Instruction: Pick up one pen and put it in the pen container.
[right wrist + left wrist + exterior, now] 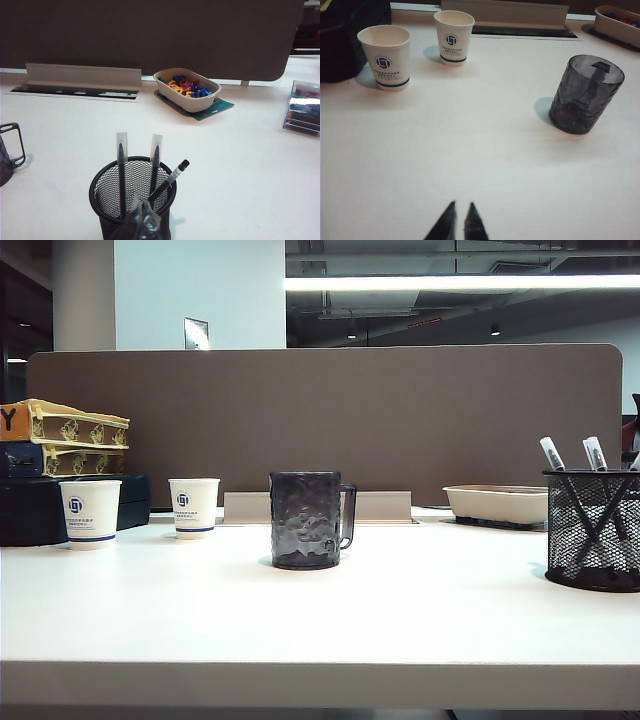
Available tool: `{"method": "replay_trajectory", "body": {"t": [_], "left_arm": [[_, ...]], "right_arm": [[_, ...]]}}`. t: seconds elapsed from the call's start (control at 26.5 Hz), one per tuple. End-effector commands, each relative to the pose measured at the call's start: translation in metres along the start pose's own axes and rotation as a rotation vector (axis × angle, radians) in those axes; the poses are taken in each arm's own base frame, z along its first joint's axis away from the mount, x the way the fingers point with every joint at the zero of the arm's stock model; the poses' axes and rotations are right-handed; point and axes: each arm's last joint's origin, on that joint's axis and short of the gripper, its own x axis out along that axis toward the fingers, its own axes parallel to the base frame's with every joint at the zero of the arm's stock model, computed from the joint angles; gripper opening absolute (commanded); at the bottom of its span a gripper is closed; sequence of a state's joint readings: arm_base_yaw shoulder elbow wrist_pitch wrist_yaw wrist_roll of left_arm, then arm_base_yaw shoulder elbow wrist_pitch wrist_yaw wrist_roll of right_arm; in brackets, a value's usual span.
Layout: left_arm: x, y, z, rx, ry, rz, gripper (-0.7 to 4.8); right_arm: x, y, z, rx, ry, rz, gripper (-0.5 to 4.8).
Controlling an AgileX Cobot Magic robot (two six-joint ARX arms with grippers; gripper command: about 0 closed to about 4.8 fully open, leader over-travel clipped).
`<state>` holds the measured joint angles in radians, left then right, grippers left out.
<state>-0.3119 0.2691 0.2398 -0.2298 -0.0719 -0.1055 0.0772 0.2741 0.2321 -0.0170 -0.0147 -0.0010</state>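
Starting at the left of the white table (pixel 320 610), we see two paper cups (pixel 90 512) in front of a stack of dark and yellow boxes (pixel 65 435). Our left gripper (pixel 458 220) hovers above bare tabletop near them, its dark fingertips a narrow slit apart and holding nothing. At the middle stands a dark dimpled mug (pixel 306 520), handle to the right. Further right, against the brown partition (pixel 330 420), sits a beige tray (pixel 187 90) of coloured clips. At the far right the pen container (pixel 131 197) holds three pens; one pen (pixel 169 181) leans tilted against the rim, the others stand upright. Our right gripper (pixel 142 220) sits just short of the container, fingertips pressed together, gripping nothing.
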Motion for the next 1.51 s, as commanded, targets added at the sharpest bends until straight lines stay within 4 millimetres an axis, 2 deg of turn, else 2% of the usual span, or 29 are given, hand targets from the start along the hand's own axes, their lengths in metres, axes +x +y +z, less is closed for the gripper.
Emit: {"method": "replay_trajectory", "body": {"t": [0.04, 0.64, 1.02, 1.21, 1.51], "left_arm": [[0.0, 0.0, 0.003, -0.002, -0.026, 0.02, 0.25], [-0.002, 0.0, 0.003, -0.005, -0.063, 0.014, 0.22], [-0.006, 0.003, -0.011, -0.015, -0.083, 0.038, 0.21], [-0.009, 0.004, -0.013, -0.019, -0.113, 0.061, 0.21], [-0.01, 0.005, -0.013, -0.013, -0.117, 0.088, 0.21]], "right_arm": [[-0.001, 0.0, 0.006, 0.0, -0.06, -0.006, -0.02], [-0.024, -0.001, -0.001, -0.004, -0.077, -0.044, -0.02], [-0.026, -0.002, -0.008, 0.027, -0.008, -0.08, -0.02], [-0.032, -0.003, -0.007, 0.029, -0.037, -0.122, -0.02], [-0.032, 0.0, -0.008, 0.027, -0.024, -0.092, -0.02]]}}
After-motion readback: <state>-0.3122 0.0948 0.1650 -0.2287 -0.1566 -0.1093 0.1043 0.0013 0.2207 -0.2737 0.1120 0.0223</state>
